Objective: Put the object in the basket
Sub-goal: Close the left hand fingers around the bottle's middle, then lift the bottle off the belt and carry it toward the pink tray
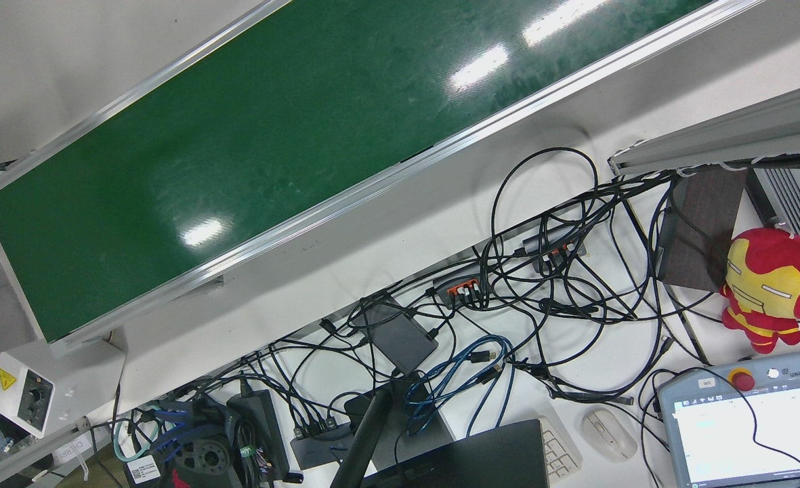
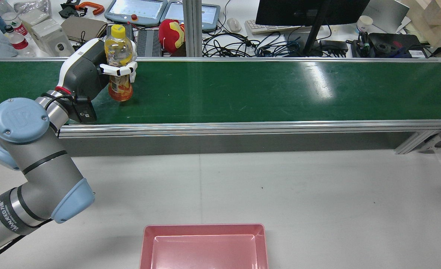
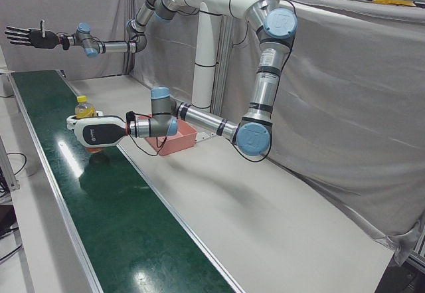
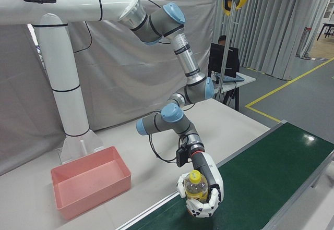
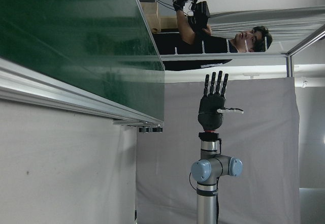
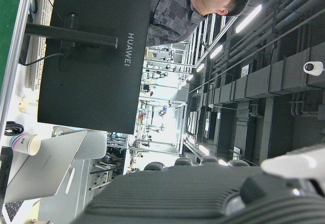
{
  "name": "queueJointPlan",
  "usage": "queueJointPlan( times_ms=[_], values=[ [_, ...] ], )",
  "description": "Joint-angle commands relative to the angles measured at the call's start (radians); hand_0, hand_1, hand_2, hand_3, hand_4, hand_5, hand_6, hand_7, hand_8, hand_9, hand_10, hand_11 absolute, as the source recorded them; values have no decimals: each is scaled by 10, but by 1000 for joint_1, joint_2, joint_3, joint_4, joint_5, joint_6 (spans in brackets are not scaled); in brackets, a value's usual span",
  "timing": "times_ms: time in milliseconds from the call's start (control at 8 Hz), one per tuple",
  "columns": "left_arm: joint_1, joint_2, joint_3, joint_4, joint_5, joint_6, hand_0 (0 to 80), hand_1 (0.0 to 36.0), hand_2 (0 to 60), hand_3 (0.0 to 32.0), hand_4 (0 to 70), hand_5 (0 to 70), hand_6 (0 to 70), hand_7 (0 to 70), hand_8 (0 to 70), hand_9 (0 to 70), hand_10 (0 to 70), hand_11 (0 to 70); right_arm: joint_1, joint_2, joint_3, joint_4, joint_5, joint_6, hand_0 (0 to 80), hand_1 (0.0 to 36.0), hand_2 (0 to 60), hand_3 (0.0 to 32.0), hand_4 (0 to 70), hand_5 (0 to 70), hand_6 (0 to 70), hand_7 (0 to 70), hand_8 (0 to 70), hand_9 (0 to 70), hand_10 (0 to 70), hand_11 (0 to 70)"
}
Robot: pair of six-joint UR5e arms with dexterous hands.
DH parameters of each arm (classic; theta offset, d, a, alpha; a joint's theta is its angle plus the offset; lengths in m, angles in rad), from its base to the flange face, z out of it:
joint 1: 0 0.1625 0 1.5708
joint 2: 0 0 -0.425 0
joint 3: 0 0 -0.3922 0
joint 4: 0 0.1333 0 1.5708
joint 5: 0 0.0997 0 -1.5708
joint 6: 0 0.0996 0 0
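A clear bottle [image 2: 119, 59] with a yellow cap and an orange label stands upright at the left end of the green conveyor belt [image 2: 250, 91]. My white left hand [image 2: 89, 71] is shut around its middle from the near-left side; whether its base touches the belt I cannot tell. The bottle [image 4: 197, 185] and hand [image 4: 211, 191] also show in the right-front view. The pink basket [image 2: 204, 228] sits on the grey table at the near edge. My black right hand [image 3: 30, 37] is raised high with fingers spread, holding nothing.
The belt's aluminium rail [image 2: 242, 129] runs between the belt and the table. Beyond the belt are a monitor [image 2: 310, 11], cables, teach pendants [image 2: 136, 11] and a red plush toy [image 2: 171, 31]. The white pedestal [image 3: 206, 47] stands behind the basket [image 3: 188, 133].
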Motion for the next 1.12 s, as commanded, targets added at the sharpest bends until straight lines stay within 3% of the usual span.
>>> queueJointPlan(
  times_ms=[0,250,375,625,875,1000],
  values=[
    [116,-8,-195,131,13,3,640,360,600,0,700,700,610,700,700,700,511,700,0,0,-1,0,0,0,0,0,0,0,0,0,0,0,0,0,0,0],
    [265,-10,-301,205,13,13,638,360,600,0,700,700,590,700,700,700,481,690,0,0,-1,0,1,0,0,0,0,0,0,0,0,0,0,0,0,0],
    [322,-10,-309,205,13,13,679,360,600,0,681,700,563,700,700,700,488,700,0,0,-1,0,1,0,0,0,0,0,0,0,0,0,0,0,0,0],
    [438,-13,-311,205,13,41,688,360,600,0,623,700,539,677,700,700,517,700,0,0,-2,0,0,0,0,0,0,0,0,0,0,0,0,0,0,0],
    [472,9,-398,219,14,123,706,360,600,0,548,700,456,613,700,700,449,651,0,0,-2,0,1,0,0,0,0,0,0,0,0,0,0,0,0,0],
    [544,20,-415,240,13,131,696,360,600,0,566,700,459,608,700,700,443,642,0,0,-2,0,1,0,0,0,0,0,0,0,0,0,0,0,0,0]
  ],
)
